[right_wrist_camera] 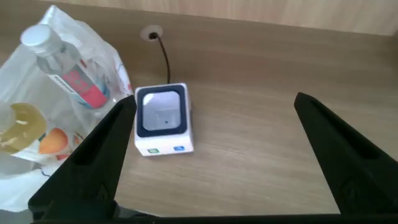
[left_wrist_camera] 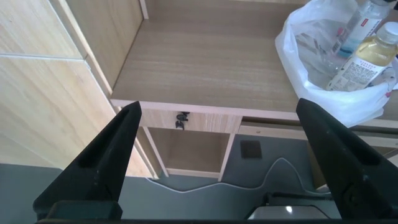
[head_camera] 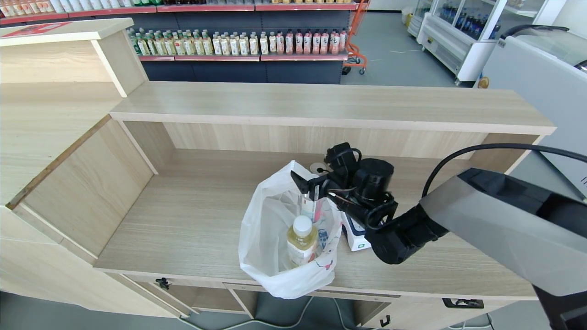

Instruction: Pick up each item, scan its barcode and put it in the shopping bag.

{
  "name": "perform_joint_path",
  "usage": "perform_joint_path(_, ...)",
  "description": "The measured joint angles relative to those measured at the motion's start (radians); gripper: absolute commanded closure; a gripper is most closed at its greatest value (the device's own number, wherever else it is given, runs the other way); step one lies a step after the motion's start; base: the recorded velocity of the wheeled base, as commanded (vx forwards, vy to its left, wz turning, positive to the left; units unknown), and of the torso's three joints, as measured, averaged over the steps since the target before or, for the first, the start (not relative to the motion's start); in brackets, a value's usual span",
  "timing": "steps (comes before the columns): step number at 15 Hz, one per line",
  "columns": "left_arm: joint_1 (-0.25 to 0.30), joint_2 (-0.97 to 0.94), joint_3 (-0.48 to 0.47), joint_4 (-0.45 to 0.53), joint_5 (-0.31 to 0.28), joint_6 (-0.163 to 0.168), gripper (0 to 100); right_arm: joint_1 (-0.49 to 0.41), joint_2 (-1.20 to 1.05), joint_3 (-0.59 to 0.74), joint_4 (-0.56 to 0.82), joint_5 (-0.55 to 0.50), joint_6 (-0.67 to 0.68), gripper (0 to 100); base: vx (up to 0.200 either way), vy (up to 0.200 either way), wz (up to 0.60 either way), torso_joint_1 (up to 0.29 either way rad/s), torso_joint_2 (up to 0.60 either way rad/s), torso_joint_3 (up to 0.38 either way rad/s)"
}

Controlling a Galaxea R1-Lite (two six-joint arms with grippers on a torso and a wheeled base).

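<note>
Right jaws spread over counter [head_camera: 183, 220], scanner [right_wrist_camera: 161, 118] beside shopping bag [head_camera: 257, 229], bottles [head_camera: 301, 240] inside

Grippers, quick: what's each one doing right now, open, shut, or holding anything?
Left gripper: open, holding nothing.
Right gripper: open, holding nothing.

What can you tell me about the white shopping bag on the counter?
The shopping bag is thin, crinkly, translucent white plastic with small coloured prints on one side. It stands slumped open at the front edge of the wooden counter. Inside stand a yellowish drink bottle and a clear red-labelled bottle. A white scanner sits close beside it.
</note>
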Motion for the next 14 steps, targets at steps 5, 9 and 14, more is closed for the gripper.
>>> perform_joint_path(5,0.000,0.000,0.000,0.000,0.000,0.000,0,-0.016,-0.200,0.130,0.044,-0.003,0.060,0,0.000,0.000,0.00,0.000,0.00,0.000)
perform_joint_path(9,0.000,0.000,0.000,0.000,0.000,0.000,0,-0.084,-0.398,0.451,-0.015,-0.028,0.063,0,0.000,0.000,0.00,0.000,0.00,0.000)
perform_joint_path(14,0.000,0.000,0.000,0.000,0.000,0.000,0,-0.273,-0.770,1.027,-0.079,-0.136,0.023,0,0.000,0.000,0.00,0.000,0.00,0.000)
